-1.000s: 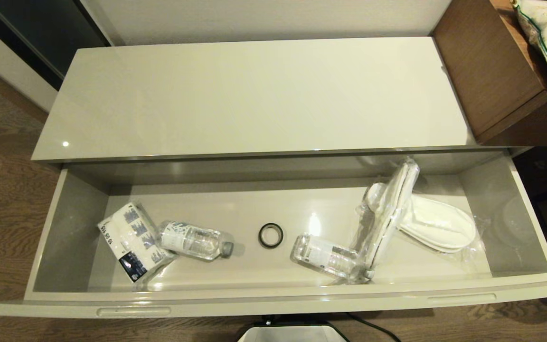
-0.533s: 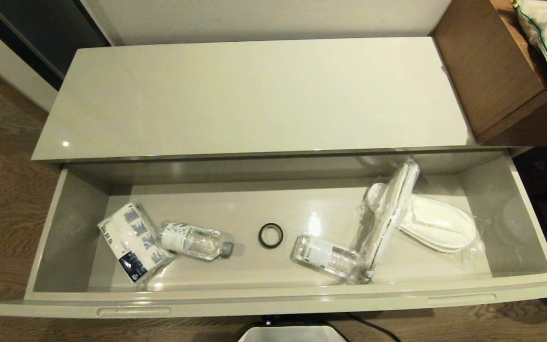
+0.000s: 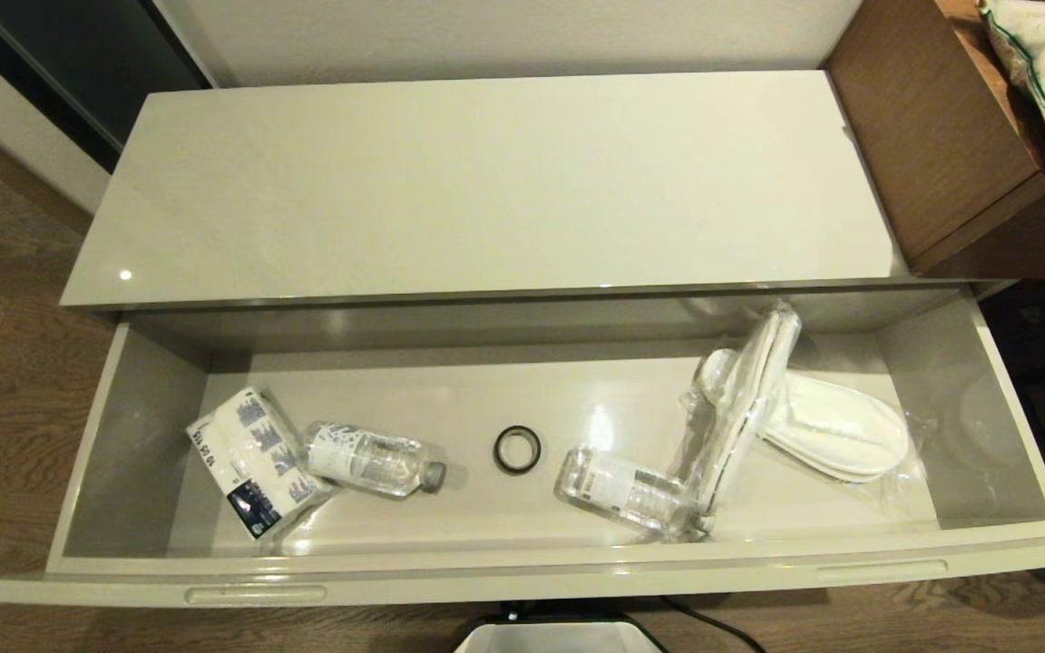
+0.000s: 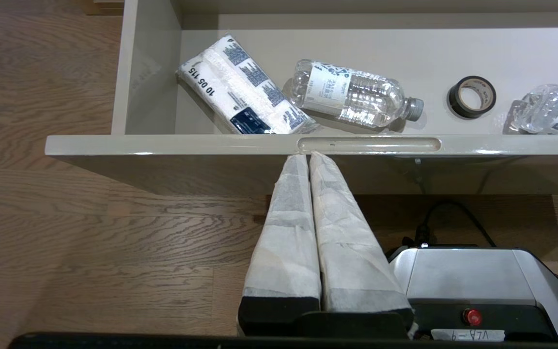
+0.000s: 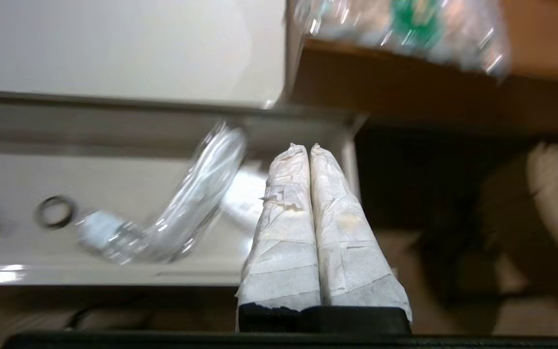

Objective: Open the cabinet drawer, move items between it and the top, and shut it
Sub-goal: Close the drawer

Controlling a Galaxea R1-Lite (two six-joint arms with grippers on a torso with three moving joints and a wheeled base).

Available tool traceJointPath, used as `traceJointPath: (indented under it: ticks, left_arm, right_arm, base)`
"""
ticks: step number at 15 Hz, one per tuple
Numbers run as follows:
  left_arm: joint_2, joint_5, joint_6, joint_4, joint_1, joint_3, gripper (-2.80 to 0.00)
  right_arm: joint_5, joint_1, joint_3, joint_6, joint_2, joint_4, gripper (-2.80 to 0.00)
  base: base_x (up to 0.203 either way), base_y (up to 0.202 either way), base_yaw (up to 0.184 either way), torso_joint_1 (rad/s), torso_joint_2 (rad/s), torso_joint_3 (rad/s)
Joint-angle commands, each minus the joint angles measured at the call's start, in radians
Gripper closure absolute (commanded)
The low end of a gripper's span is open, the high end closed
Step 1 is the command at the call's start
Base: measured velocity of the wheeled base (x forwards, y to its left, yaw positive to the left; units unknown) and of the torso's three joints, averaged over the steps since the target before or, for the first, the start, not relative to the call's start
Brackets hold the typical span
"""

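The cabinet drawer (image 3: 522, 580) stands pulled fully out below the cream-white top (image 3: 486, 181), which carries nothing. Two bagged white slippers are in the drawer's right part: one (image 3: 835, 431) lies flat, the other (image 3: 740, 413) leans upright on its edge against a water bottle. My left gripper (image 4: 307, 155) is shut and empty, its tips just below the drawer front's left slot (image 4: 368, 144). My right gripper (image 5: 308, 147) is shut and empty, in front of the drawer's right end. Neither gripper appears in the head view.
Also in the drawer: a blue-printed tissue pack (image 3: 255, 458), two clear water bottles (image 3: 373, 460) (image 3: 622, 490) and a black tape roll (image 3: 517, 450). A brown wood desk (image 3: 949, 136) with a bagged item stands at the right. My base (image 4: 472, 286) sits below the drawer front.
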Motion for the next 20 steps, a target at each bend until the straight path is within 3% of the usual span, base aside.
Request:
traceJointPath:
  ticks: [1, 5, 8, 10, 14, 18, 20]
  left_arm:
    - [0.0, 0.0, -0.001, 0.0, 0.0, 0.0, 0.0]
    - [0.0, 0.0, 0.001, 0.001, 0.0, 0.0, 0.0]
    - [0.0, 0.0, -0.001, 0.0, 0.0, 0.0, 0.0]
    - [0.0, 0.0, 0.0, 0.0, 0.0, 0.0, 0.0]
    - [0.0, 0.0, 0.001, 0.0, 0.0, 0.0, 0.0]
    - [0.0, 0.0, 0.001, 0.0, 0.0, 0.0, 0.0]
    - [0.0, 0.0, 0.001, 0.001, 0.0, 0.0, 0.0]
  right_arm:
    - [0.006, 0.001, -0.052, 0.122, 0.309, 0.087, 0.0]
    - [0.107, 0.028, 0.066, 0.303, 0.658, 0.16, 0.0]
    - [0.164, 0.16, 0.237, 0.462, 0.862, 0.162, 0.0]
    - [0.178, 0.269, 0.278, 0.636, 0.959, 0.097, 0.0]
    - [0.194, 0.285, 0.338, 0.671, 1.025, 0.03, 0.0]
    - [0.188, 0.285, 0.406, 0.691, 1.069, -0.144, 0.0]
    - [0.189, 0.285, 0.407, 0.697, 1.099, -0.15, 0.0]
  base:
    - [0.0, 0.0, 0.0, 0.0, 0.0, 0.0]
    - [0.0, 0.0, 0.0, 0.0, 0.0, 0.0]
    - [0.0, 0.0, 0.0, 0.0, 0.0, 0.0]
    - [0.0, 0.0, 0.0, 0.0, 0.0, 0.0]
    - [0.0, 0.0, 0.0, 0.0, 0.0, 0.0]
    - [0.0, 0.0, 0.0, 0.0, 0.0, 0.0]
    - [0.0, 0.0, 0.0, 0.0, 0.0, 0.0]
